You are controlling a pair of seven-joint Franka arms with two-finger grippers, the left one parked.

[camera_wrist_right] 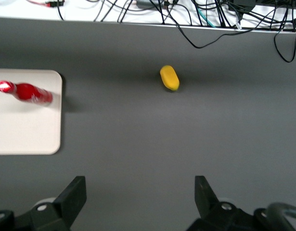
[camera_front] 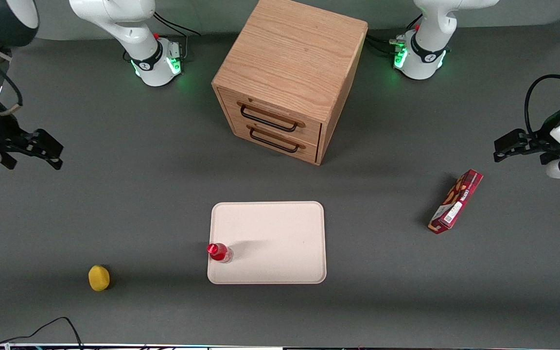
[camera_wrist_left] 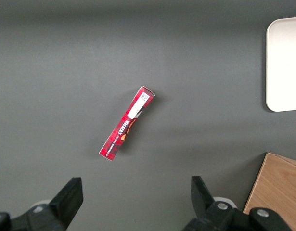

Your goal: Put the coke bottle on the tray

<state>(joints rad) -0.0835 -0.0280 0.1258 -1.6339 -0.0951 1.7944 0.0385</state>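
Note:
The coke bottle (camera_front: 219,252) stands upright on the cream tray (camera_front: 280,233), close to the tray edge that faces the working arm's end of the table and near its front corner. The right wrist view shows the same red bottle (camera_wrist_right: 26,92) on the tray (camera_wrist_right: 22,130). My gripper (camera_front: 42,148) hangs high over bare table at the working arm's end, well apart from the tray and farther from the front camera than it. Its fingers are open (camera_wrist_right: 140,185) with nothing between them.
A wooden two-drawer cabinet (camera_front: 289,73) stands farther from the front camera than the tray. A yellow lemon-like object (camera_front: 98,278) lies on the table toward the working arm's end. A red snack box (camera_front: 455,201) lies toward the parked arm's end. Cables (camera_front: 42,330) run along the front edge.

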